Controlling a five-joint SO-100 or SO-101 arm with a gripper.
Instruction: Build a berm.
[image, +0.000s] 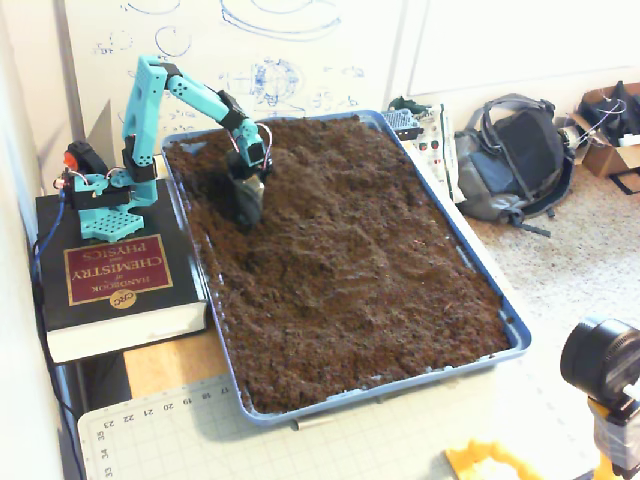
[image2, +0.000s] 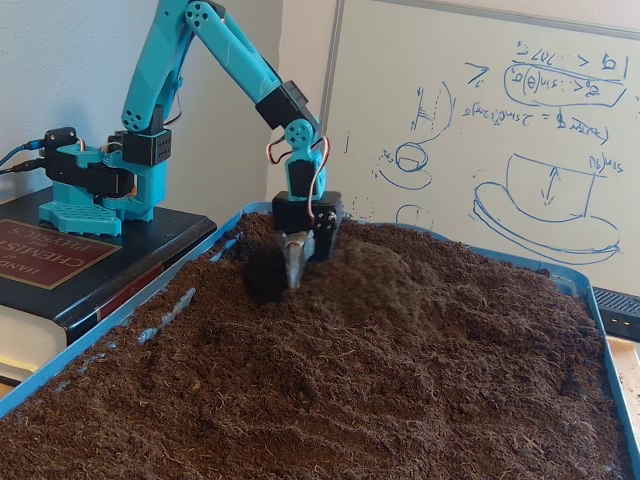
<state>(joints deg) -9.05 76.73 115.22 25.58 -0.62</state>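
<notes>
Loose dark brown soil (image: 350, 270) (image2: 340, 390) fills a blue tray (image: 516, 332) (image2: 95, 342). The teal arm stands on a book at the tray's left edge. Its gripper (image: 246, 203) (image2: 294, 268) points down with a blade in the soil near the tray's back left corner, and the fingers hold the scoop-like tool it belongs to. In the low fixed view a rounded mound of soil, the berm (image2: 368, 278), rises just right of the gripper, touching it. From the high fixed view the berm (image: 285, 190) barely stands out from the rough surface.
The arm's base sits on a thick black book (image: 110, 280) (image2: 60, 262). A whiteboard (image2: 500, 120) stands behind the tray. A backpack (image: 515, 155) lies on the floor at right, with a cutting mat (image: 180, 430) and a camera (image: 600, 362) in front.
</notes>
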